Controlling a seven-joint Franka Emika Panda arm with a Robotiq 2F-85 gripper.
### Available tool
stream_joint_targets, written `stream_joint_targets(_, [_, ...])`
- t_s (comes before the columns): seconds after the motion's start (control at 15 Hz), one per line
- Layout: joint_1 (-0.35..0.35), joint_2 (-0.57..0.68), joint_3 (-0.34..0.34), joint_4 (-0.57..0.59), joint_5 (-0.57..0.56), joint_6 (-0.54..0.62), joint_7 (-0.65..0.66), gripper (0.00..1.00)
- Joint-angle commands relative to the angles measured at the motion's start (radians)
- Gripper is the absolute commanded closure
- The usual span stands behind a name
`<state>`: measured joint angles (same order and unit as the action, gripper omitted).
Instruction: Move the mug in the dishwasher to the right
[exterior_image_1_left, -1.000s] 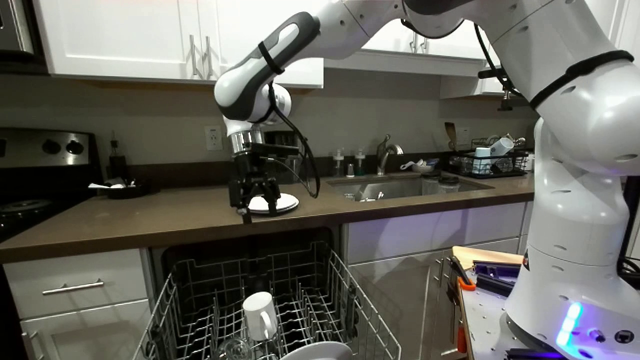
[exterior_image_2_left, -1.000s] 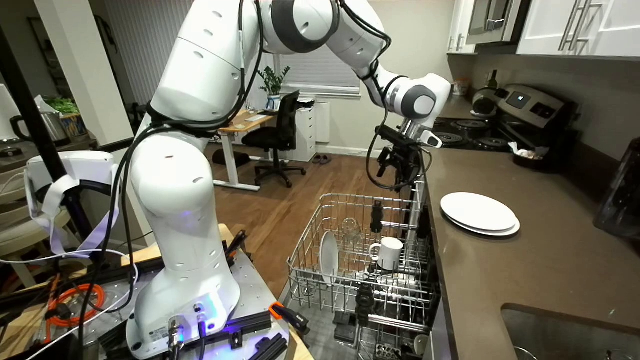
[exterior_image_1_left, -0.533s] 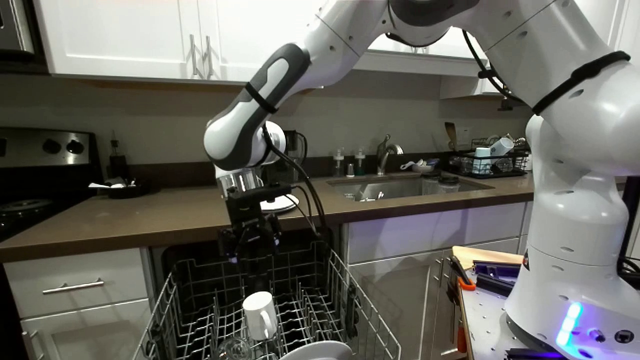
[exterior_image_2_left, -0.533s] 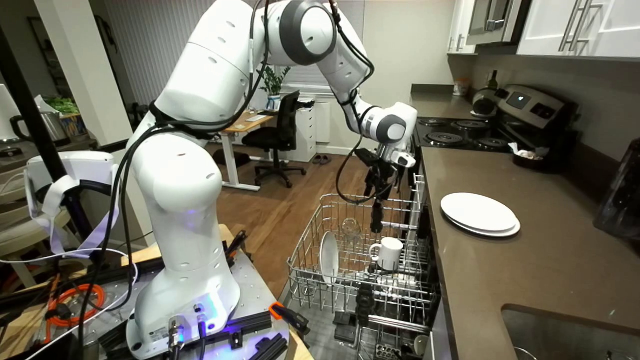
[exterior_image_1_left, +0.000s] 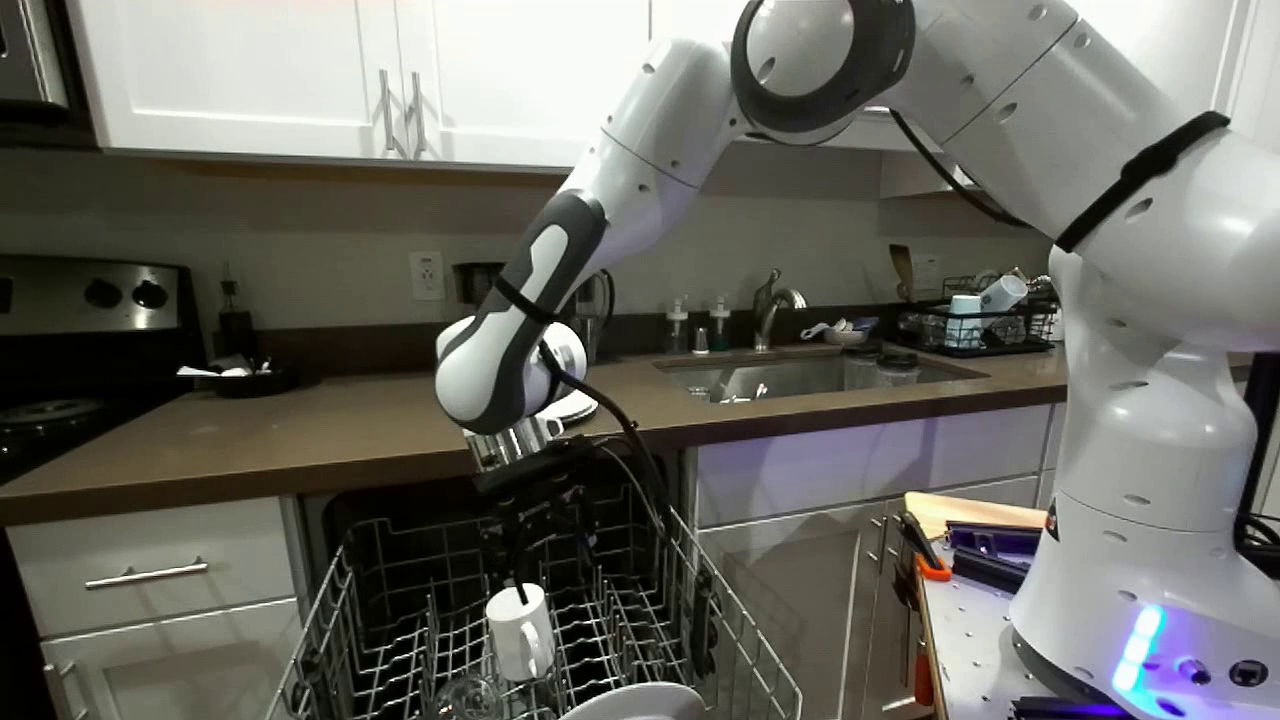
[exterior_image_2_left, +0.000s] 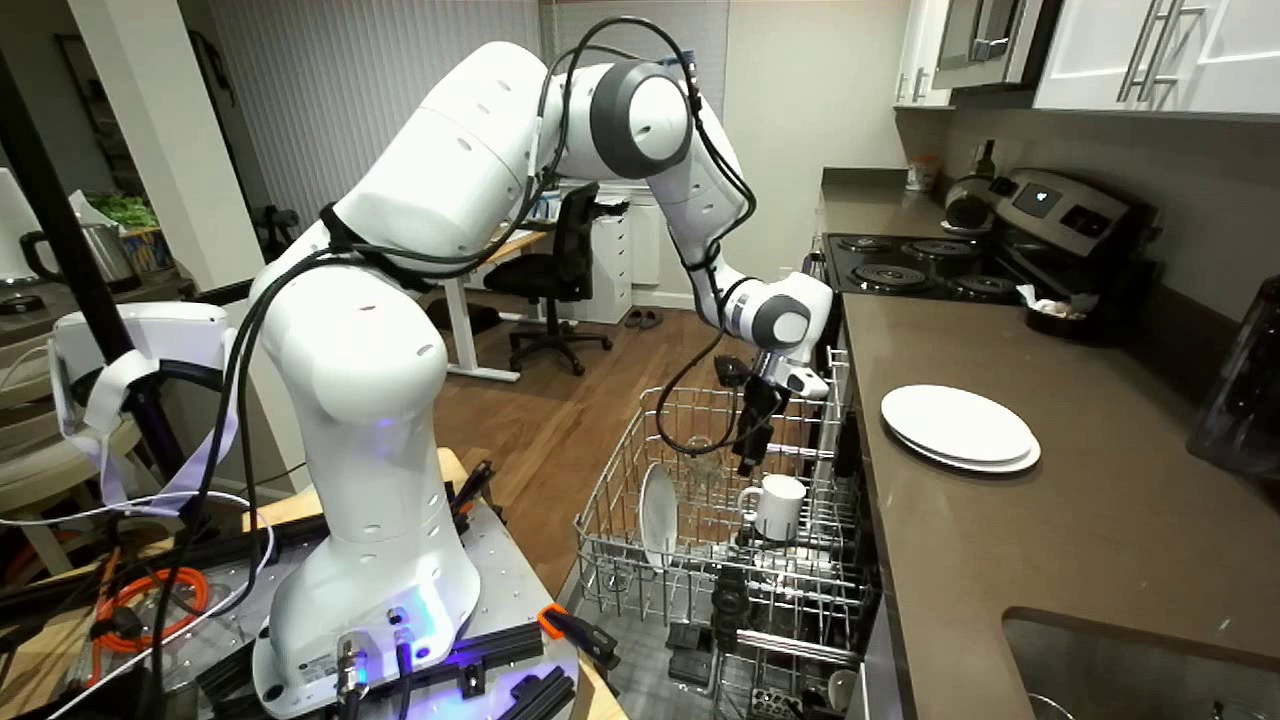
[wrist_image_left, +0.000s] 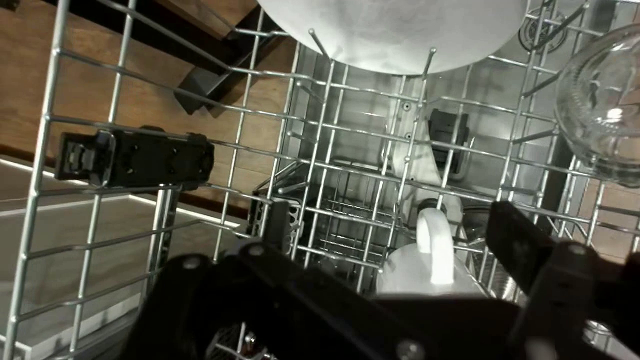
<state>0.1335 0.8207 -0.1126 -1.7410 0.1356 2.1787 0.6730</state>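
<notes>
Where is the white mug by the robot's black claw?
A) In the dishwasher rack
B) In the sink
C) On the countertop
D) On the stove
A: all three views show the mug inside the dishwasher rack, with its metal wires around it.

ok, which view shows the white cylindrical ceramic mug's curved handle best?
Wrist view: the handle is largest and unobstructed there, facing the camera. Both exterior views show it much smaller, on the side of the mug.
</notes>
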Motion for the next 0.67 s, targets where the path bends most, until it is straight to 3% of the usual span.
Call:
stream_joint_targets(0.0, [-0.006, 0.013, 0.004, 0.012, -0.005, -0.002, 0.003, 0.0])
stream_joint_targets(0.27, [-0.004, 0.024, 0.006, 0.028, -0.008, 0.008, -0.001, 0.0])
stream_joint_targets(0.6, [0.041, 0.098, -0.024, 0.098, -0.037, 0.03, 0.085, 0.0])
